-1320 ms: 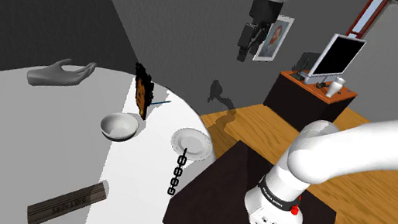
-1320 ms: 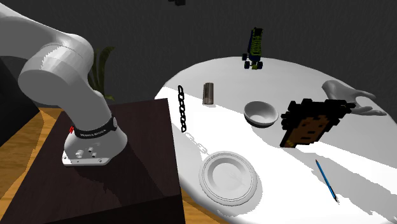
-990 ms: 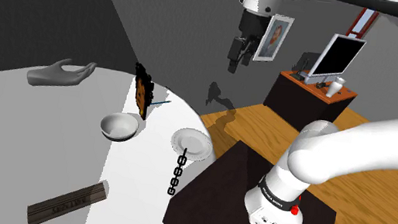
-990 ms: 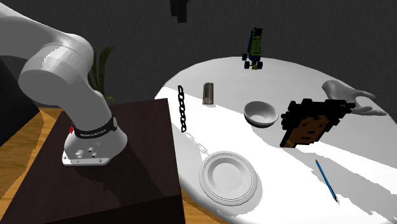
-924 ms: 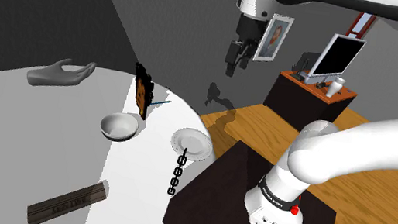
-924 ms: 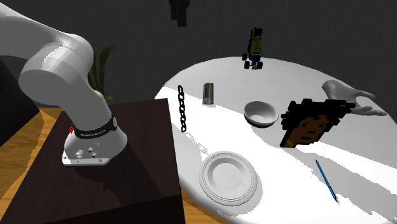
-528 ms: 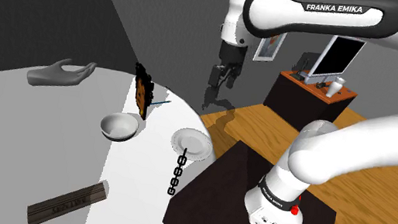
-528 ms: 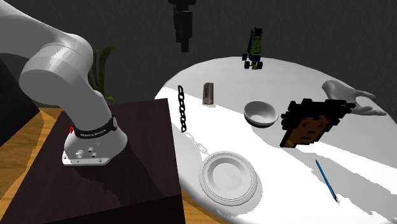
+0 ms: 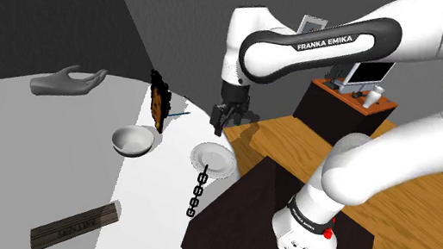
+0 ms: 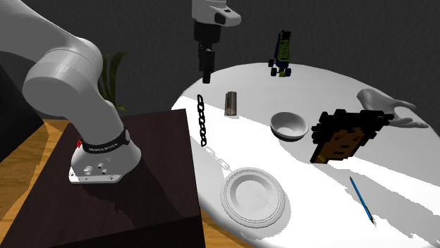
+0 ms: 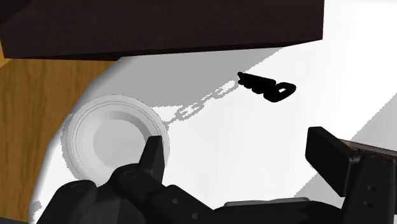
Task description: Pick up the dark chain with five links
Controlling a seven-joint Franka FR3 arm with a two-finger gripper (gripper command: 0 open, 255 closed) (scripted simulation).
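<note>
Your chain [image 9: 197, 192] is black, its links in a straight line, upright at the white table's [image 9: 24, 164] edge beside the stand [image 9: 244, 209]. The gripper [image 9: 220, 121] hangs above a white plate [image 9: 212, 159], fingers spread, holding nothing. The second exterior view adds a grey cylinder [image 10: 230, 103] near the chain.

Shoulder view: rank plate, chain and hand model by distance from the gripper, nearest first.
1. White plate: just beneath the gripper in this view.
2. Dark chain: beyond the plate, along the table edge toward the shoulder view's bottom.
3. Grey hand model: across the table, at the shoulder view's left.
</note>
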